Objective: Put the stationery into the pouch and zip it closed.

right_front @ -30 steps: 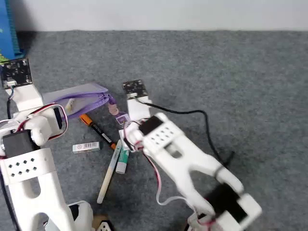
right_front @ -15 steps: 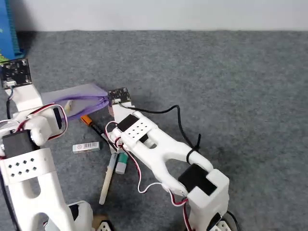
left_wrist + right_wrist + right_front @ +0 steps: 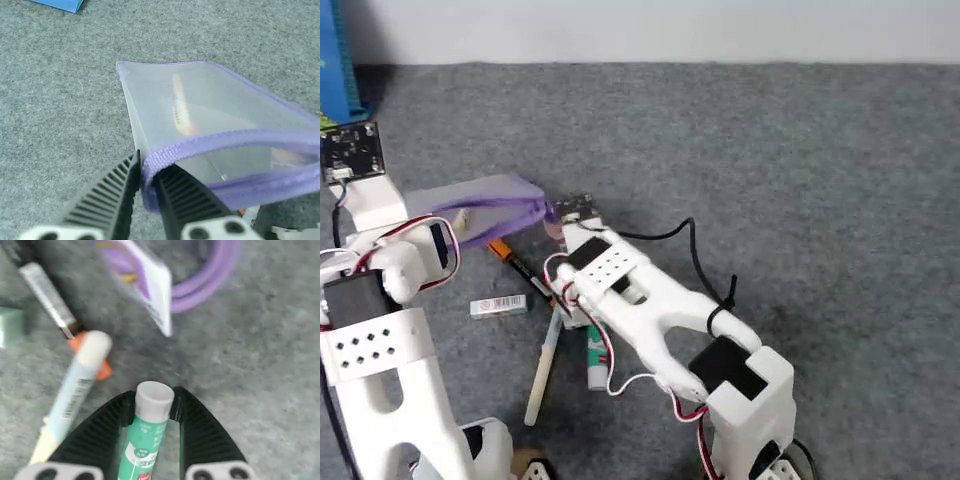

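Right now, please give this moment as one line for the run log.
left gripper: shut on pouch edge | right gripper: shut on glue stick | pouch: open | marker, pen, eraser: outside pouch

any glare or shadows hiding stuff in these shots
High view: even light, no glare on the grey mat. Left wrist view: no glare; an orange item shows only dimly through the pouch wall. Right wrist view: the glue stick has a brightly lit white cap between the dark fingers of the right gripper.
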### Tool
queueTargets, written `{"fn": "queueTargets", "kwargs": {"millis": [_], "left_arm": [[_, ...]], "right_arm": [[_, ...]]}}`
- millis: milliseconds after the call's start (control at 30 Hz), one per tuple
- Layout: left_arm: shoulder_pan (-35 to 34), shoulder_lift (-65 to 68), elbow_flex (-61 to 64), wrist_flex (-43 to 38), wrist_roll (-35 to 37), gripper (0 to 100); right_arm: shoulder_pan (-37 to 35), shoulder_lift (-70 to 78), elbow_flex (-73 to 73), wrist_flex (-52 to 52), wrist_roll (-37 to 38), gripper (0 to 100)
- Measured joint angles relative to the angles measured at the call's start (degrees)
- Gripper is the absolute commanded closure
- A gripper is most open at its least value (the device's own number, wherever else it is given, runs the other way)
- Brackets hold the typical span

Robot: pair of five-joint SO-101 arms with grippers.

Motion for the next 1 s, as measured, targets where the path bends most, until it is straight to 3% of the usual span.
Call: {"fn": "queueTargets", "kwargs": {"millis": [367, 600, 1000], "left_arm": [[0.00, 0.00, 0.00, 0.00, 0.00, 99], [0.00, 0.00, 0.00, 0.00, 0.00, 99], [2.55, 0.00, 0.00, 0.53, 0.00, 99]], "right_arm": [[2.55, -16.97, 0.00, 10.46, 3.43, 99.1], [2.55, -30.77, 0.00, 11.16, 5.63, 99.1], [2.55, -50.64, 7.91, -3.52, 6.24, 99.1]]}}
